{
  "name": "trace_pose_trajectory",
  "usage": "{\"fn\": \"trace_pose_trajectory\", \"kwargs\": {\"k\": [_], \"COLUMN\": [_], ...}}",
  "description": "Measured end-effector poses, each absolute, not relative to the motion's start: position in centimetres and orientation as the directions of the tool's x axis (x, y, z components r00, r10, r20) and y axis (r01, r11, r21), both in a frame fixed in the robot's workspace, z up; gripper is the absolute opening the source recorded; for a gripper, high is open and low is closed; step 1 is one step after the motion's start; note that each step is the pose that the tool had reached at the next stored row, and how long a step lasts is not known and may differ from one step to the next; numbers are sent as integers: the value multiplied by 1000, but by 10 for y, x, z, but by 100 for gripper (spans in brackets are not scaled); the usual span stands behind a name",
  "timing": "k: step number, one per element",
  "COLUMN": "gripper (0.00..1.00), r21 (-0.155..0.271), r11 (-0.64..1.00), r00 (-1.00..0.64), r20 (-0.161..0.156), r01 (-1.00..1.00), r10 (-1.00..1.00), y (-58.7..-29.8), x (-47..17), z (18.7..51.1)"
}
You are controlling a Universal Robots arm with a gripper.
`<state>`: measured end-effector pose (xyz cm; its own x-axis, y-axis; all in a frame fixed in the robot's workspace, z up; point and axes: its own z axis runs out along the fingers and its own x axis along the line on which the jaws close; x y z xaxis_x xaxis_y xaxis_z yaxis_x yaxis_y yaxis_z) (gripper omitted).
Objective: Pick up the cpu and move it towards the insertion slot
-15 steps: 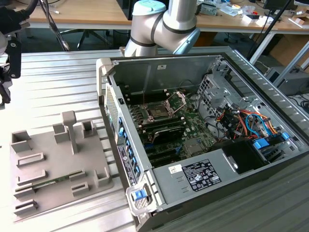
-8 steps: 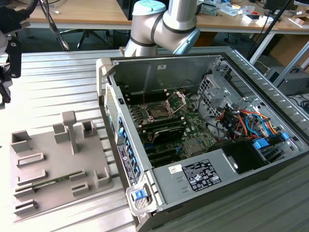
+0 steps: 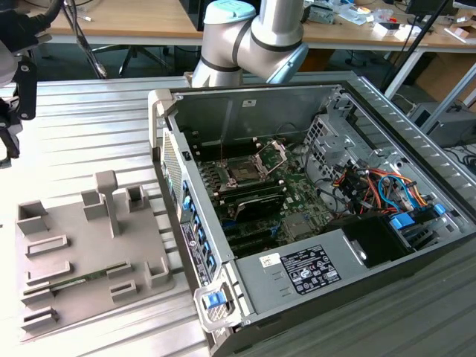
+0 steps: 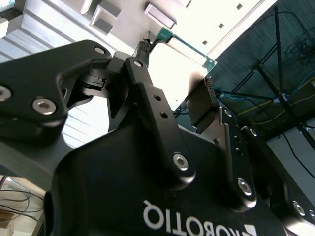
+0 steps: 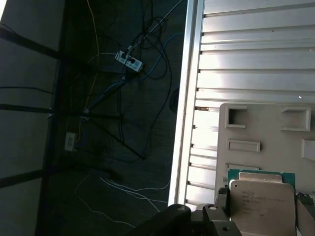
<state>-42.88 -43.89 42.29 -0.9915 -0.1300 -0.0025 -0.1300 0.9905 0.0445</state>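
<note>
Exterior view: the dark square silver-framed insertion slot (image 3: 245, 169) sits mid-frame, to the exterior view's right of the grey plastic tray (image 3: 82, 230). Both wrist views: the black claw (image 4: 176, 66) grips the pale silver square cpu (image 5: 261, 199) above that tray.

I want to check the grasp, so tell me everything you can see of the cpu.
The cpu is a small flat square chip with a pale silver metal top bearing faint print, and a green board edge shows along one side. In both wrist views it sits between the fingers of the hand, which press on two opposite edges. In the second wrist view its top glares white. The grey tray lies behind it; they do not touch.
</note>
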Motion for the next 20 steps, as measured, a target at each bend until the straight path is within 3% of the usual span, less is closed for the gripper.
{"fn": "trace_pose_trajectory", "kwargs": {"k": [20], "gripper": [55], "r21": [44], "r11": [991], "r00": [-992], "r20": [-2], "r01": [-130], "r10": [-130], "y": [-439], "x": [-412], "z": [423]}}
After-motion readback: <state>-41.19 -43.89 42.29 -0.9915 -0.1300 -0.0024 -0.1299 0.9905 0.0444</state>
